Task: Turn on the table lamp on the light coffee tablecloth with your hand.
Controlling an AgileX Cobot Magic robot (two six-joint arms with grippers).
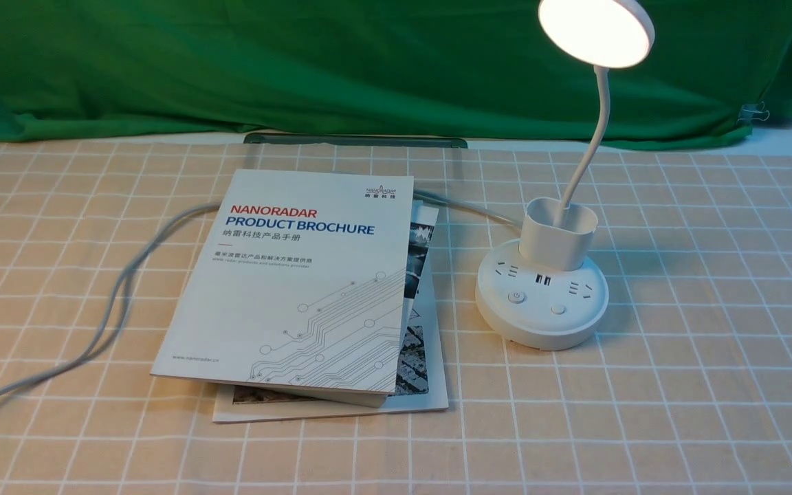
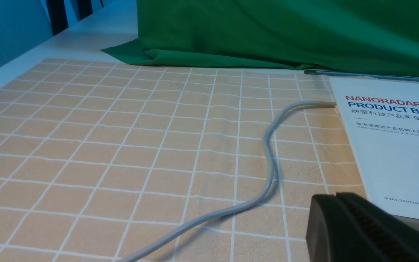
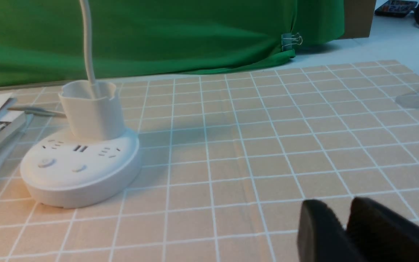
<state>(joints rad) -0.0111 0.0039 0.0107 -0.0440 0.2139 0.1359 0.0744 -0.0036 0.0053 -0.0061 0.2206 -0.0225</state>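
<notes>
Lamplight glows from the round disc head of the table lamp [image 1: 542, 289], which stands upright on the light coffee tablecloth [image 1: 698, 357], right of centre in the front view, its thin neck rising from the cup-shaped holder on the round base. Two buttons and several sockets face forward on that base. Just to the lamp's left lies a Nanoradar product brochure [image 1: 300, 282], resting askew on top of a second booklet [image 1: 430, 385]. A grey power cable [image 1: 114, 302] runs from behind the brochure and curves off across the cloth to the left edge. Behind everything hangs a green backdrop cloth [image 1: 341, 62], pinned at the right by a binder clip [image 1: 753, 112]. Neither arm appears in the front view. The right gripper [image 3: 344, 225] shows in its wrist view, low over bare cloth, well apart from the lamp base, its two dark fingers standing a narrow gap apart with nothing between them. The left gripper [image 2: 336, 225] hovers near the brochure's corner and the cable; its fingers look pressed together, holding nothing.
</notes>
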